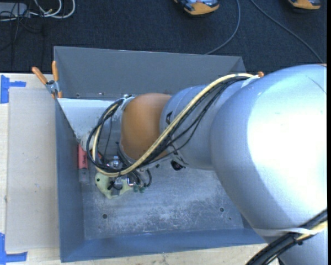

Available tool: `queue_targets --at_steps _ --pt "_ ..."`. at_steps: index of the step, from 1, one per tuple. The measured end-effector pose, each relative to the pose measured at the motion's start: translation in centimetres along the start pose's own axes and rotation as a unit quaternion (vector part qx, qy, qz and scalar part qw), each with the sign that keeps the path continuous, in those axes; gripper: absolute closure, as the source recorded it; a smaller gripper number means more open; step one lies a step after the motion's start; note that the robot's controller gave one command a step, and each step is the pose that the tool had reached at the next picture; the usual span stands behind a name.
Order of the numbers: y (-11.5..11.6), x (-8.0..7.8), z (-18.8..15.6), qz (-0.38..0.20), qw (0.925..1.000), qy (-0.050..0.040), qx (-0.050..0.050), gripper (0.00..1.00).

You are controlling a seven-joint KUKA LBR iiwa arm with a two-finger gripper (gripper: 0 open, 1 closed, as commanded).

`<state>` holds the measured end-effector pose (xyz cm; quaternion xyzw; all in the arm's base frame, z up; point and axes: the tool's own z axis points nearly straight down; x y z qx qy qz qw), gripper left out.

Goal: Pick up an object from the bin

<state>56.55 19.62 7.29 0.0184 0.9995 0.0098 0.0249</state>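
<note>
End effector (117,184): held low in bin (171,214), frame's left-centre; opening cannot be told.
Progress: nothing is seen lifted; pick judged outstanding.

Grey metal bin (154,225), floor's scuffed w/ whitish dust, mostly bare toward the front & right. By the left wall there's a small red thing (81,158), partly hidden, can't tell what it is tbh. Near it, further front, a pale yellow-green lump (103,185) w/ a tiny green bit (138,188) beside it.
</note>
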Motion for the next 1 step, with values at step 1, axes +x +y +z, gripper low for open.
queue_targets --at_steps 1 --pt "1.99 -3.28 0.25 -0.103 0.9947 -0.0010 0.000 1.00"
